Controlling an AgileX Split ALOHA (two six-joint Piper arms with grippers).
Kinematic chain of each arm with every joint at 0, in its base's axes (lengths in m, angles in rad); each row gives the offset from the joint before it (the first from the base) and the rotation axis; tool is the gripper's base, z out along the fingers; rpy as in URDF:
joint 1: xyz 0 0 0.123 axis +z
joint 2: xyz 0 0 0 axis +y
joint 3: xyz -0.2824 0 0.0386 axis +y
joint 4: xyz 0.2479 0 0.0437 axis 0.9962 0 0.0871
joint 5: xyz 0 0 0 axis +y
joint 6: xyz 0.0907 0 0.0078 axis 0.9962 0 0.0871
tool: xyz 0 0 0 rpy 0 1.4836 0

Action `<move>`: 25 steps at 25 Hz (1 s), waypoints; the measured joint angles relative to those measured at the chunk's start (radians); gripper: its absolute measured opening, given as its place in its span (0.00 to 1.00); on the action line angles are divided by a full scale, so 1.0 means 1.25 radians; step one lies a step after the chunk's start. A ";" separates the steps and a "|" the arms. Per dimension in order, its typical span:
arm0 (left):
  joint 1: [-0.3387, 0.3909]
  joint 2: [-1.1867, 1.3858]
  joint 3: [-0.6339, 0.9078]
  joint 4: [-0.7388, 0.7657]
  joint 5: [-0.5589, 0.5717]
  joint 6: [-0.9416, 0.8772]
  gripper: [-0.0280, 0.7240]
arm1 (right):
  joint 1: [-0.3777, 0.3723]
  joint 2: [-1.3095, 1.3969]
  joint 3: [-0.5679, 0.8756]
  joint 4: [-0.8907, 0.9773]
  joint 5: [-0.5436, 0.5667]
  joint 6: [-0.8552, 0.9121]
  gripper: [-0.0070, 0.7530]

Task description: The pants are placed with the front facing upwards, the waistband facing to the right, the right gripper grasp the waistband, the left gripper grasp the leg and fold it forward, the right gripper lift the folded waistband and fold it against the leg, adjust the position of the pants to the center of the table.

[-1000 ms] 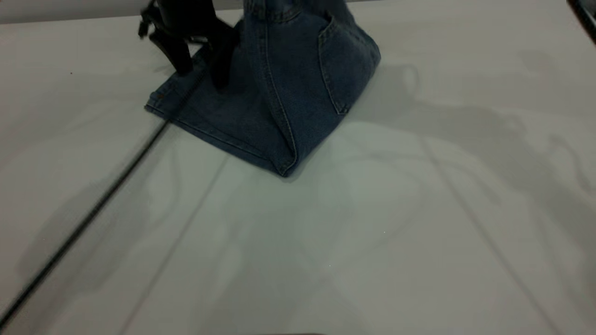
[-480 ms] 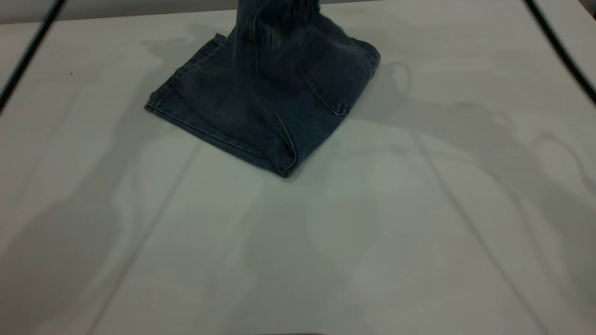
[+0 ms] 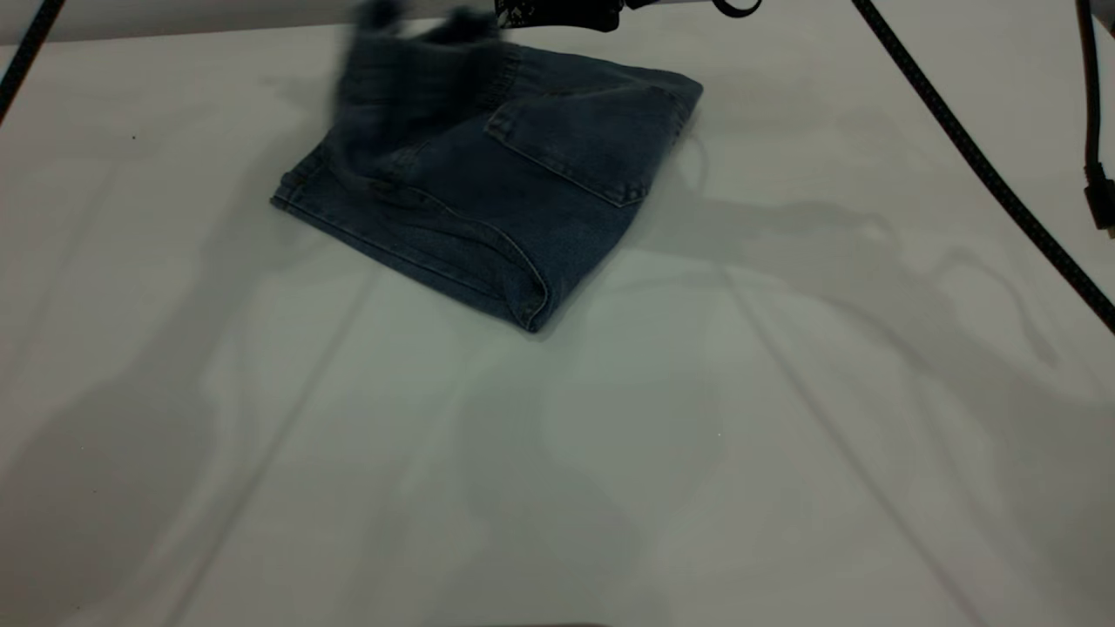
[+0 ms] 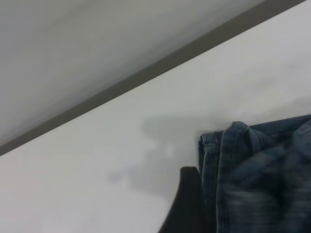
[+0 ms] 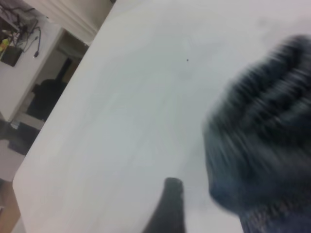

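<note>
The blue denim pants (image 3: 488, 226) lie folded on the white table (image 3: 610, 453), toward its far side, with the square back pocket (image 3: 584, 148) facing up. A blurred flap of denim, the waistband (image 3: 409, 70) end, hangs over the left part of the fold. A black part of my right gripper (image 3: 557, 10) shows at the top edge, just right of that flap. The right wrist view shows blurred denim (image 5: 262, 141) close beside it. Only one black finger (image 4: 188, 204) of my left gripper shows, with no second finger next to it. The pants' hem (image 4: 218, 145) lies on the table beyond.
Black braided cables cross the right side (image 3: 967, 157) and the top left corner (image 3: 26, 43), and a plug (image 3: 1099, 200) hangs at the right edge. The table's far edge (image 3: 174, 30) runs just behind the pants. Bare table fills the near half.
The left gripper, which stood on the leg one second ago, has left the exterior view. The raised upper part of the pants has come down and swung left, and the pocket now lies flat.
</note>
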 joint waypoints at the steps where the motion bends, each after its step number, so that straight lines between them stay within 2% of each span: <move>1: 0.000 0.000 0.000 0.000 0.000 -0.001 0.79 | -0.002 0.000 -0.001 -0.012 0.002 0.009 0.89; 6: -0.003 0.000 0.000 -0.032 0.000 0.018 0.79 | -0.044 -0.017 -0.001 -0.167 0.012 0.127 0.89; 10: -0.023 0.006 0.022 -0.051 0.000 0.101 0.79 | -0.100 -0.063 -0.001 -0.314 0.025 0.268 0.86; 14: -0.050 0.030 0.132 -0.063 0.000 0.264 0.79 | -0.135 -0.112 -0.001 -0.421 0.054 0.389 0.84; 20: -0.056 0.080 0.297 -0.062 0.000 0.588 0.79 | -0.139 -0.135 -0.002 -0.507 0.109 0.469 0.81; 25: -0.056 0.139 0.335 -0.063 0.000 0.668 0.79 | -0.139 -0.135 -0.002 -0.519 0.150 0.474 0.79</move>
